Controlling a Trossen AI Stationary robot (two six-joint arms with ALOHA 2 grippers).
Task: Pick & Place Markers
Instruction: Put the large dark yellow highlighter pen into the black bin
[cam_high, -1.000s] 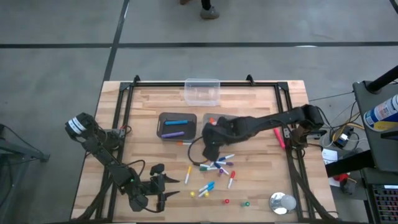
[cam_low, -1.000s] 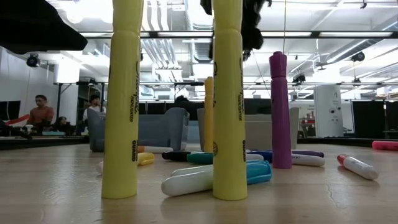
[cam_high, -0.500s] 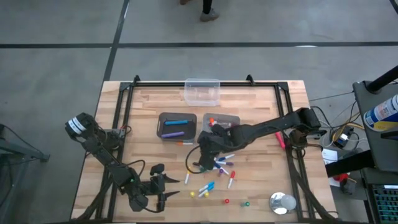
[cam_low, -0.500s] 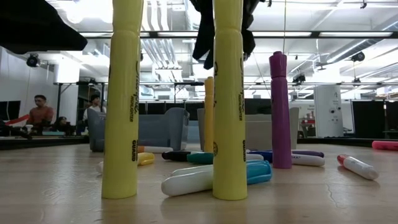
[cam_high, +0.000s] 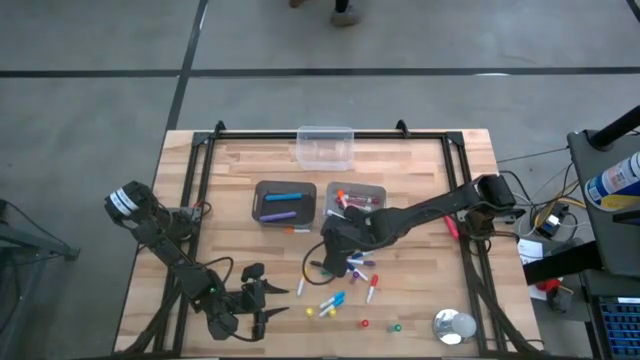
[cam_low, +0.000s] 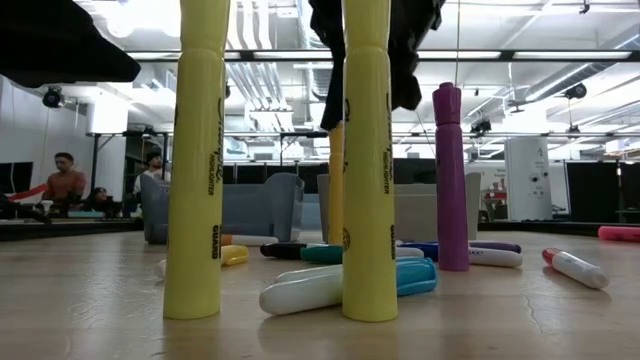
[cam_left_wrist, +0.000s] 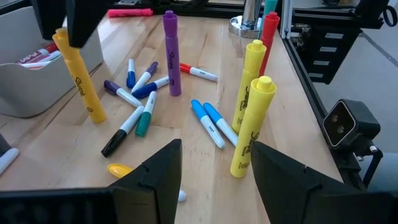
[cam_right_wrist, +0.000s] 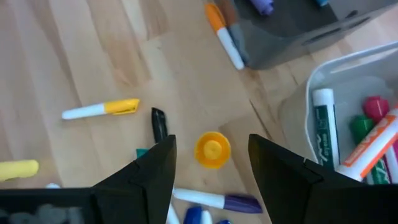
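Directly above an upright yellow highlighter marker (cam_right_wrist: 212, 150), the right hand (cam_high: 336, 247) hangs with fingers spread, lined up cap-on so the two fingers can drop either side of the barrel — nothing is gripped. Other slim capped markers (cam_high: 345, 280) lie loose on the pale wooden desk (cam_high: 420, 290); several already sit in the grey plastic bin (cam_high: 372, 191), presumably their destination. At the desk's near edge the left hand (cam_high: 258, 300) waits, open and empty.

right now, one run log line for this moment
right gripper: open, above standing yellow marker | left gripper: open, idle at table's near-left
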